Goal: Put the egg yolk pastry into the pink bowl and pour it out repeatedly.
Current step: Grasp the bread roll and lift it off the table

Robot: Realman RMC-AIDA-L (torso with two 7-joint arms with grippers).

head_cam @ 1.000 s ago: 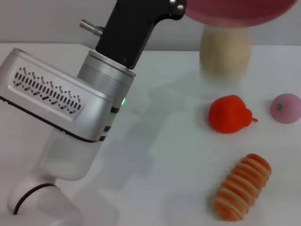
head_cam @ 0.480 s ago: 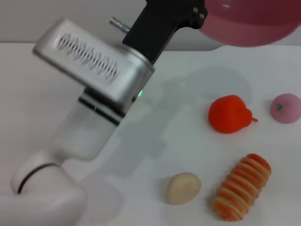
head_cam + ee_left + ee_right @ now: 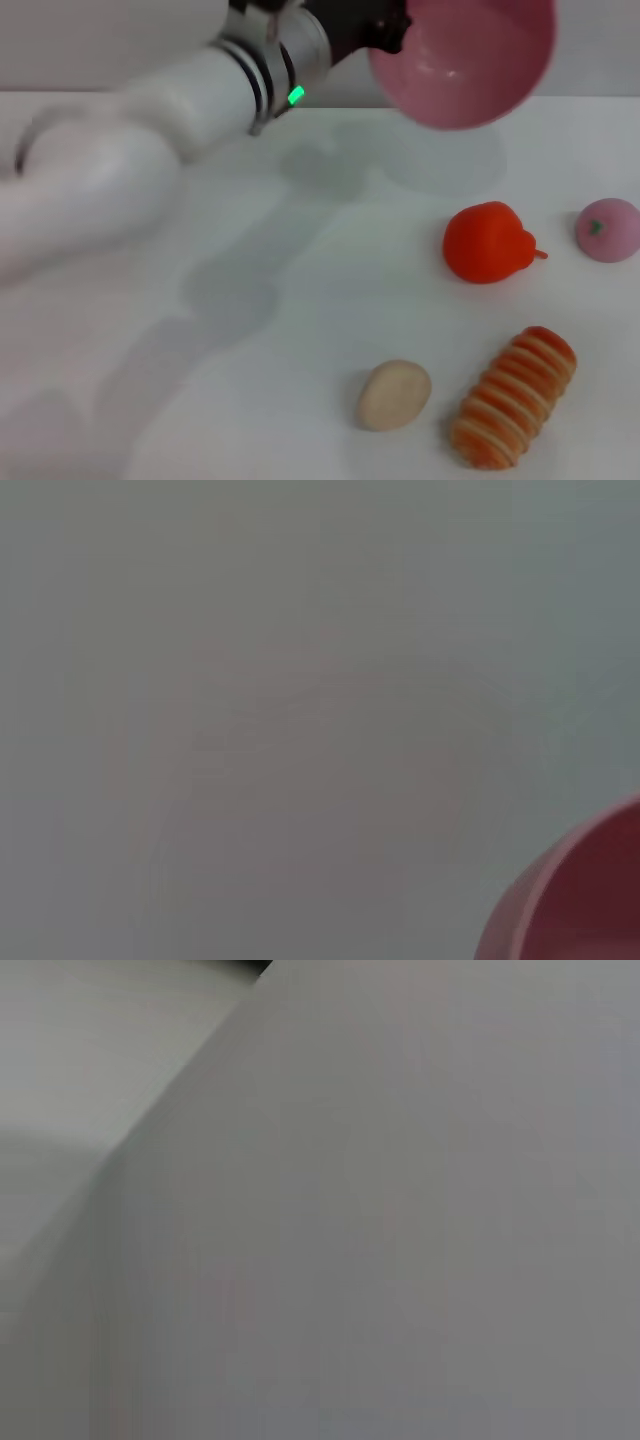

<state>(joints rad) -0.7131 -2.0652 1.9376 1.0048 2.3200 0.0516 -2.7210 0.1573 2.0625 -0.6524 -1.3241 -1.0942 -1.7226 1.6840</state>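
The egg yolk pastry (image 3: 394, 395), a small cream lump, lies on the white table near the front, just left of the striped bread roll (image 3: 515, 397). High above the back of the table, my left gripper (image 3: 390, 28) is shut on the rim of the pink bowl (image 3: 462, 58). The bowl is tipped on its side, its hollow faces the head camera, and nothing shows inside it. A curved piece of the bowl (image 3: 590, 905) fills one corner of the left wrist view. My right gripper is out of view, and the right wrist view shows only a plain grey surface.
A red fruit (image 3: 487, 243) and a small pink fruit with a green stem (image 3: 608, 229) sit on the right of the table (image 3: 200, 400). My left arm (image 3: 130, 170) stretches across the upper left of the head view.
The pastry dropped out of the overturned bowl and came to rest beside the bread roll. My left arm swung down, turning the bowl from upside down to on its side.
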